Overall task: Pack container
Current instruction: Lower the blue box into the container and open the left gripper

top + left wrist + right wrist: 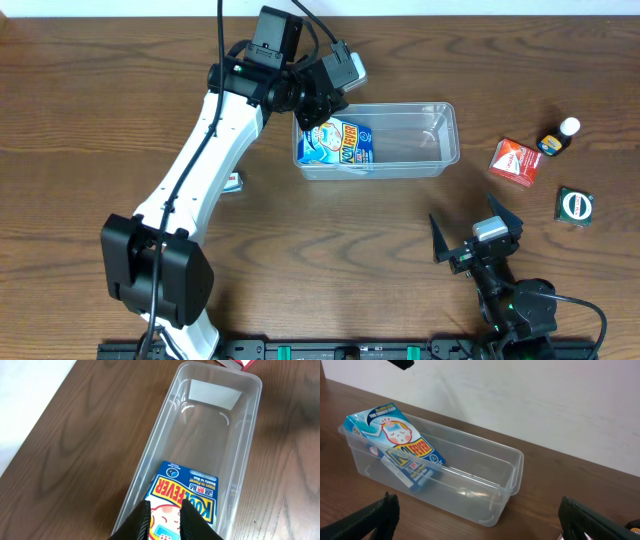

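The container [452, 128] sits just above centre of the overhead frame, long side running left to right. At its left end a blue Kool Fever box [338, 143] is propped at a tilt, its upper end up by the rim. The left gripper [322, 103] hovers right over that end, mostly masked from above by its own wrist housing. From its wrist view only two dark fingertips [141, 522] poke in at the bottom edge. They are parted by a narrow gap with the box's print showing through, and nothing is pinched. From the right wrist, a dark tip cut off at the top left hangs clear above the box. Lower right of the overhead, the right gripper [470, 228] has its jaws spread wide and empty. Right of the tub are a red box [515, 160], a small white-capped bottle [558, 138] and a dark green pack [574, 205] with unreadable print. Half hidden beneath the left arm is a small item [233, 182] I can't identify.
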### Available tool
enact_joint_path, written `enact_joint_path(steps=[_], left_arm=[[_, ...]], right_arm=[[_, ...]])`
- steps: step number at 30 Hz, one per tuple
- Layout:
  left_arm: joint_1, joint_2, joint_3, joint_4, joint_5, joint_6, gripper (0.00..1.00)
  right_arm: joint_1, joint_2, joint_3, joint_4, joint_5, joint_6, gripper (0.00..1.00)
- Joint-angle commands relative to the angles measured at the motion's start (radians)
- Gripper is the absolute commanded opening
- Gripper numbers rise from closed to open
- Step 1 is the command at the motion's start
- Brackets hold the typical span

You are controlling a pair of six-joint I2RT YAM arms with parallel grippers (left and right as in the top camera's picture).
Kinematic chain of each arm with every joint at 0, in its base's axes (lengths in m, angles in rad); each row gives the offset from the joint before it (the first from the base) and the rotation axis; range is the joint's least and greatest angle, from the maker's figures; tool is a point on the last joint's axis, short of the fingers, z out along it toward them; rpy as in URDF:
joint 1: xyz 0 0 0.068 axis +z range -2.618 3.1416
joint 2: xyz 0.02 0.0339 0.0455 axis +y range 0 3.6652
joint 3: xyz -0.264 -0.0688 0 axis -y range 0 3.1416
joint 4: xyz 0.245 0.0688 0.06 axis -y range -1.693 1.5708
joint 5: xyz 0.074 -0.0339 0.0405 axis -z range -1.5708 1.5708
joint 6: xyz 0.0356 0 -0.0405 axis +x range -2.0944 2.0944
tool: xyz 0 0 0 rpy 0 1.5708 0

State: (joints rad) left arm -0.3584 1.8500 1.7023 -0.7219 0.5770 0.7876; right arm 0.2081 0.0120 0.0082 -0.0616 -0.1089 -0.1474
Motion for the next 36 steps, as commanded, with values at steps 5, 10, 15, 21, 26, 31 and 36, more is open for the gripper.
enact_joint_path(steps=[5,10,15,21,26,31,36], left_arm=[[-0.001,-0.002,0.02,-0.056,-0.003,-0.065,0.06],[-0.008,-0.008,0.021,-0.046,-0.135,-0.377,0.06],[-0.041,-0.033,0.021,-0.047,-0.447,-0.65,0.06],[-0.077,-0.043,0.02,-0.099,-0.698,-0.934,0.06],[-0.1,-0.039,0.017,-0.177,-0.83,-1.06,0.06],[-0.099,-0.03,0.016,-0.222,-0.833,-1.099,0.06],[-0.109,0.0,0.009,-0.224,-0.821,-1.135,0.06]], right_arm=[[0.002,-0.005,-0.003,-0.002,-0.008,-0.015,0.99],[0.002,-0.005,-0.003,-0.002,-0.008,-0.015,0.99],[0.002,-0.005,-0.003,-0.002,-0.008,-0.015,0.99],[0.002,-0.005,-0.003,-0.002,-0.008,-0.015,0.99],[0.002,-0.005,-0.003,-0.002,-0.008,-0.015,0.99],[0.002,-0.005,-0.003,-0.002,-0.008,-0.015,0.99],[0.002,-0.005,-0.003,-0.002,-0.008,-0.015,0.99]])
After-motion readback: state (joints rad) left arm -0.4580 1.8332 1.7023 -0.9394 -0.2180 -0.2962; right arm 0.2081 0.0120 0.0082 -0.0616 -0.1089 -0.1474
